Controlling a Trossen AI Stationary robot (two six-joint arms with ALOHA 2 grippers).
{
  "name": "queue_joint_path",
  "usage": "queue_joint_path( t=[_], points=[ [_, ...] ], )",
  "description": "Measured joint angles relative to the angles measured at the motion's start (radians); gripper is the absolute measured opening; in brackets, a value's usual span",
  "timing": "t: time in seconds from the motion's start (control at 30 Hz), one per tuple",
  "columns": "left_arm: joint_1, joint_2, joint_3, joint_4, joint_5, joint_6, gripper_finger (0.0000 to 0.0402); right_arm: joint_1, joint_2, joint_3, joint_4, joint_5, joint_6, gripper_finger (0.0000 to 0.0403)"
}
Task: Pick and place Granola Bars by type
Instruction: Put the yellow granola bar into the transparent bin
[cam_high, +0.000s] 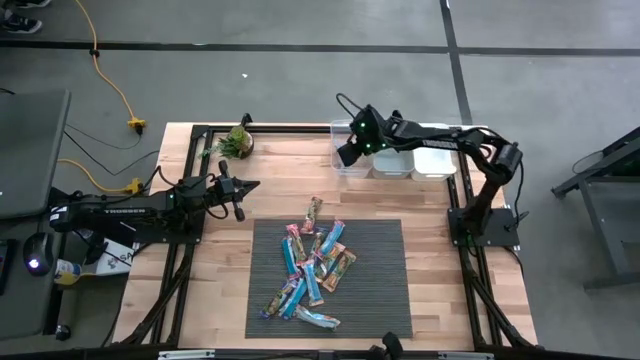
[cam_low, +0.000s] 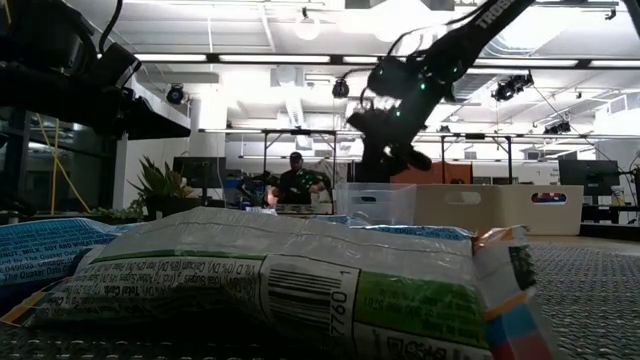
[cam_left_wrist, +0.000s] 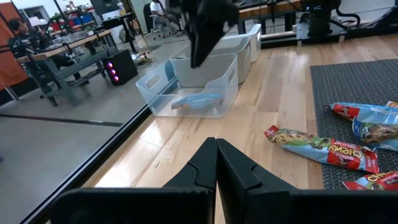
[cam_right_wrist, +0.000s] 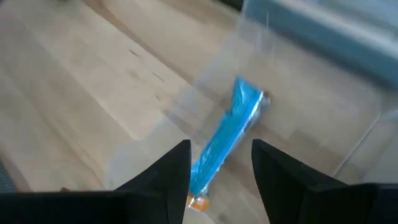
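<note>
On the wooden table (cam_high: 430, 280) a dark ribbed mat (cam_high: 380, 290) carries the heap of Granola Bars (cam_high: 315, 270), lying at mixed angles; one reads "CHEWY" (cam_left_wrist: 339, 151), off to the right of the left gripper's (cam_left_wrist: 216, 163) pressed-together, empty fingers (cam_left_wrist: 239, 168). The right gripper (cam_right_wrist: 221, 168) hangs over the clear bin (cam_left_wrist: 193, 84), fingers (cam_right_wrist: 277, 165) spread and empty; the blue bar (cam_right_wrist: 227, 140) lies in that bin, lengthwise between them, one end beyond the fingertips.
</note>
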Motion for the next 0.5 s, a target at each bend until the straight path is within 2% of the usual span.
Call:
queue_joint_path(
  t=[0.3, 0.5],
  points=[
    [0.000, 0.000, 0.000, -0.003, 0.000, 0.000, 0.0001, 0.010, -0.151, 0.000, 0.060, -0.054, -0.181, 0.0154],
    [0.000, 0.000, 0.000, -0.027, 0.000, 0.000, 0.0001, 0.050, -0.235, 0.001, 0.090, -0.193, -0.325, 0.0154]
  ],
)
